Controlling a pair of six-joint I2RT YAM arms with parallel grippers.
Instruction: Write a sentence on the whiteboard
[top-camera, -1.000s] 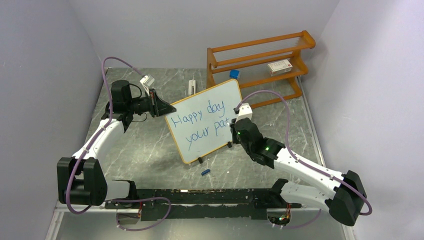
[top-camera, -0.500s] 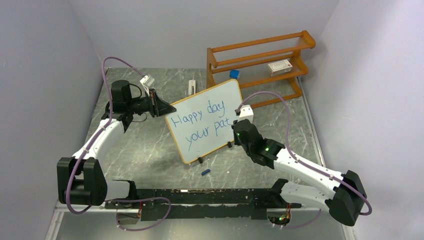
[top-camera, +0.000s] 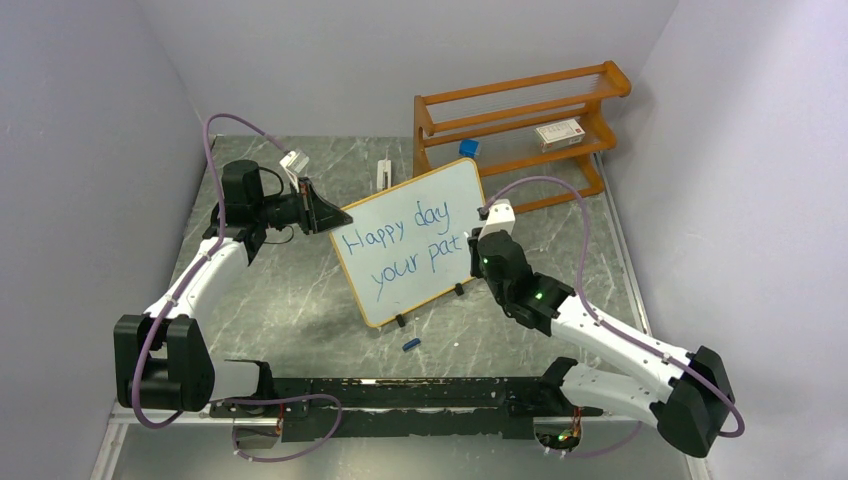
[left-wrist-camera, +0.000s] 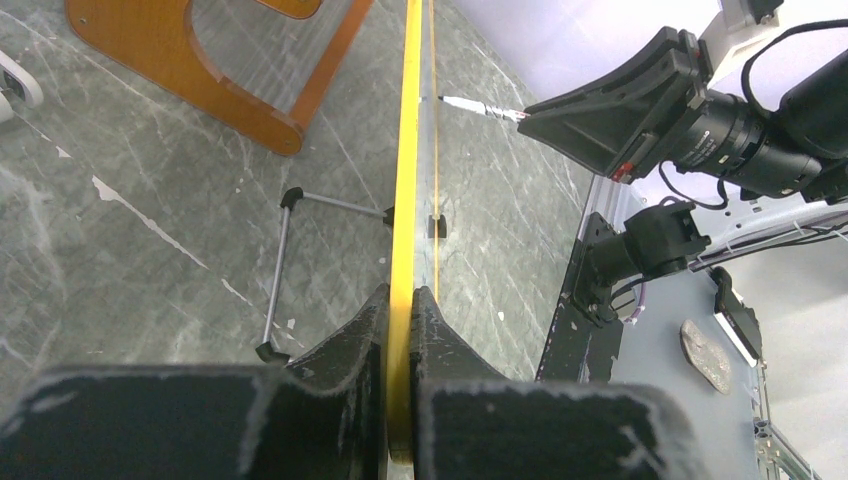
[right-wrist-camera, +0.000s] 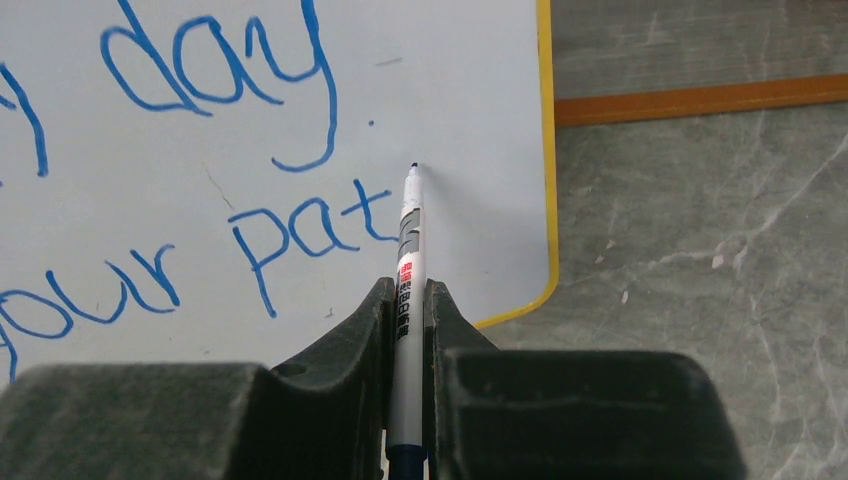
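— At the near edge of the table (top-camera: 300, 310), what lay closest to the arm bases?
— A small blue cap (top-camera: 410, 345). It sat on the grey marbled top, just in front of the whiteboard's black feet, and touched nothing.
— And the whiteboard (top-camera: 450, 195) itself?
— It stood propped near the middle of the table with its face toward the near side. A thin wire stand (left-wrist-camera: 278, 270) was behind it.
— What did the right gripper (right-wrist-camera: 405, 292) have?
— Its fingers were pressed tight on a white marker (right-wrist-camera: 408, 250), the barrel clamped between them. The tip pointed at the right part of the board and sat just right of the last letter, right at the white surface. Whether it truly touched I could not tell.
— What did the sentence (top-camera: 400, 245) say?
— It was blue handwriting in two lines, "Happy day" above and "your pat" below.
— And the left gripper (left-wrist-camera: 400, 300)?
— It was closed on the board's left edge, with the light wood frame pinched between both fingers.
— Farther back?
— An orange wooden shelf rack (top-camera: 520, 110) stood by the far wall, just behind the board. It had a white box (top-camera: 558, 133) on a middle shelf and a blue item (top-camera: 468, 147) low at its left end. A small white object (top-camera: 384, 172) lay on the table left of the rack.
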